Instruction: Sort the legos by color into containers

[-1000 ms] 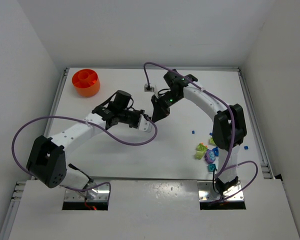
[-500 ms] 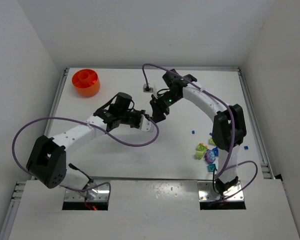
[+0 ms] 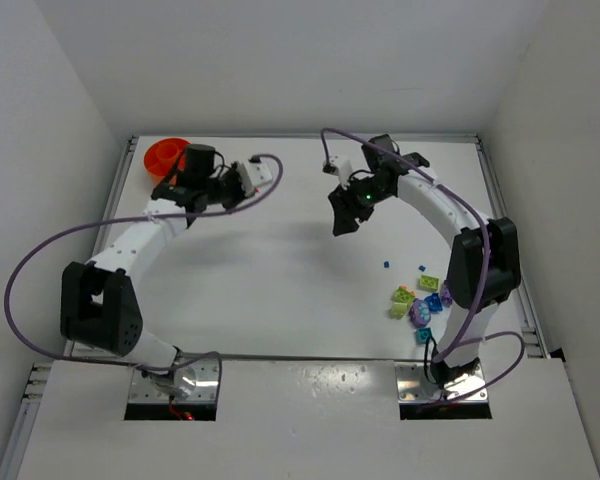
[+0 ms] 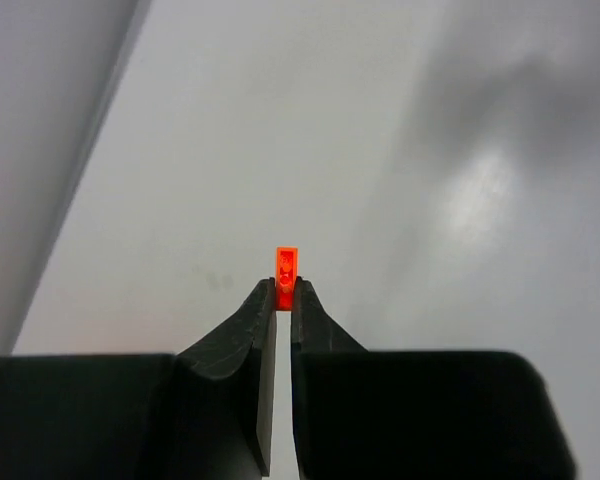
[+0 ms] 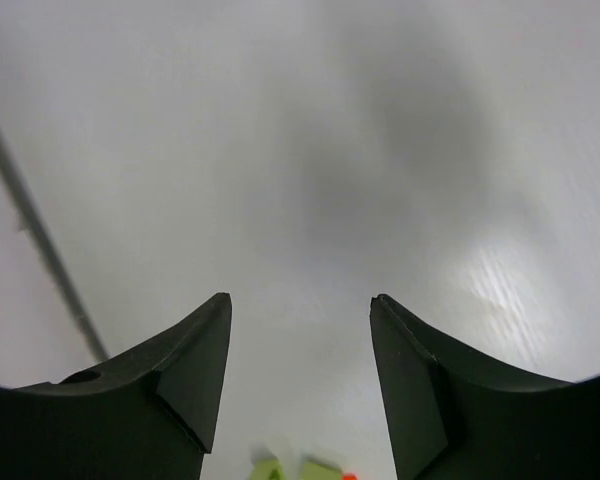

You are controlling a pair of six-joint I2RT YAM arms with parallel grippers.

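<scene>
Legos [image 3: 418, 308] lie mostly in a small heap on the table [image 3: 280, 300] near the base of the right arm, and one tiny orange brick [image 4: 286, 263] is up in the left gripper [image 4: 283, 293]. This gripper is closed almost fully on it. Only the very tips pinch one end of the brick, and the rest stands out free. The right gripper [image 5: 300, 310] is open and holds nothing; it hangs over bare table toward the back, well apart from the heap. The orange bowl [image 3: 162, 155] stands in the far left corner, partly hidden behind the left arm. From above, the left wrist seems to be beside the bowl, not over it, and the wrist view shows only table and wall, no bowl. So I think the first risk is a release in the wrong place: if the jaws open here, the brick falls on the table. The second risk is the thin grip, because a quick turn of the wrist can make the brick slip or twist out. Also the arm is very close to the bowl and can push it, and so light a brick can bounce out over the rim.
</scene>
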